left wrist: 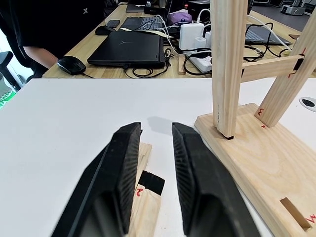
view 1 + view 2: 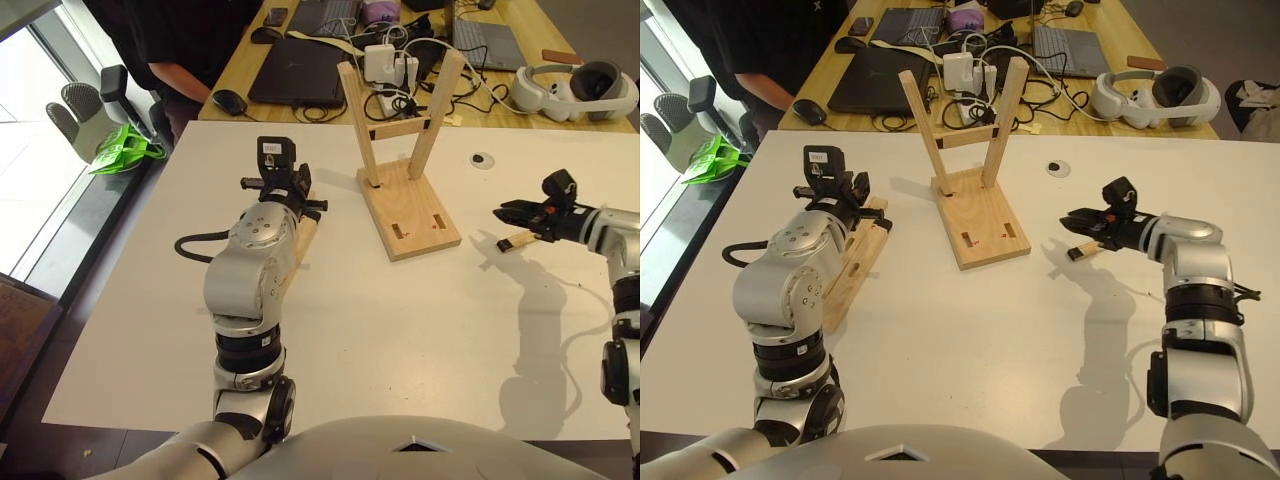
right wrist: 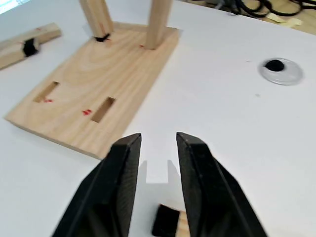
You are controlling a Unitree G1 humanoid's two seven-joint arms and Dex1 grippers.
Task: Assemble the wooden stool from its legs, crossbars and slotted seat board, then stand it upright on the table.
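The slotted seat board (image 2: 410, 210) lies flat at the table's middle. Two legs (image 2: 358, 120) stand in its far slots, joined by a crossbar (image 2: 400, 128); the two near slots (image 3: 102, 109) are bare. At the left, loose legs (image 2: 855, 265) lie on the table under my left gripper (image 1: 157, 127), which is open just above one leg's end (image 1: 145, 197). At the right, my right gripper (image 3: 159, 137) is open and hovers over a short crossbar (image 2: 1083, 250) with a black-taped end, lying beside the board.
A googly eye lies on the table right of the stool. Behind the far edge, a wooden desk carries laptops (image 2: 300, 72), a power strip (image 2: 392, 65) and a headset (image 2: 575, 88). A person stands at the far left.
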